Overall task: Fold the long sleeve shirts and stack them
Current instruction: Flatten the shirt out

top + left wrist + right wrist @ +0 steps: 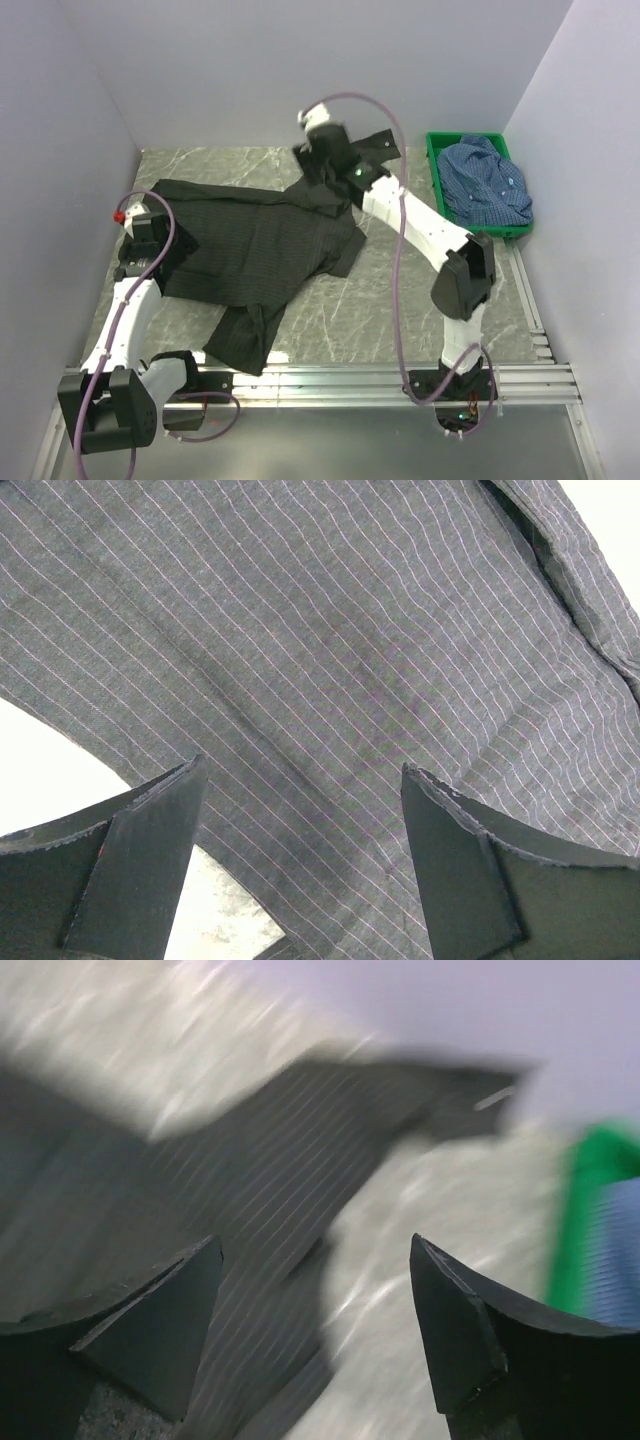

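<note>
The black shirt (260,245) with fine stripes lies spread out on the table, one sleeve reaching to the back right and the other toward the near edge. My left gripper (152,232) is over its left edge. In the left wrist view the gripper (300,770) is open and empty, just above the striped cloth (330,650). My right gripper (325,150) is over the shirt's far side, by the back sleeve. In the blurred right wrist view it (315,1240) is open and empty above the sleeve (270,1170). The blue checked shirt (487,180) lies bunched in the green crate (436,165).
The green crate stands at the back right against the wall and also shows in the right wrist view (590,1180). Grey walls close in the marbled table (400,290) on three sides. A metal rail (340,380) runs along the near edge.
</note>
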Action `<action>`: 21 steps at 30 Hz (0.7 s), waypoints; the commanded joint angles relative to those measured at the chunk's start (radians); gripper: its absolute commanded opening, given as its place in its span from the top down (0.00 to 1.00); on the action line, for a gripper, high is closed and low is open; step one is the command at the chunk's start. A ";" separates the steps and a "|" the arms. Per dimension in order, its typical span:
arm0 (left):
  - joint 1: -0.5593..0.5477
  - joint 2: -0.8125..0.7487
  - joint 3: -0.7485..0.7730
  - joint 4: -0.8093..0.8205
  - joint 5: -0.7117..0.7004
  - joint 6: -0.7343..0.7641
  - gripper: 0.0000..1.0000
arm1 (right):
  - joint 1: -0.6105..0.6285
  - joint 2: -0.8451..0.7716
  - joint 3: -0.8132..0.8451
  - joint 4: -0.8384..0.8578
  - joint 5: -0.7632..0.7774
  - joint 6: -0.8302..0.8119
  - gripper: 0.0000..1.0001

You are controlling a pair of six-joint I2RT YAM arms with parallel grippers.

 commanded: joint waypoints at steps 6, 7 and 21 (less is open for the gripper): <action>-0.003 0.051 0.011 0.036 0.057 -0.005 0.16 | 0.239 -0.291 -0.493 0.027 -0.493 0.349 0.22; -0.002 0.056 0.012 0.036 0.062 -0.005 0.16 | 0.274 -0.291 -0.513 0.017 -0.513 0.360 0.22; -0.002 0.252 0.058 0.068 0.153 -0.097 0.17 | 0.431 -0.067 -0.507 -0.009 -0.557 0.420 0.23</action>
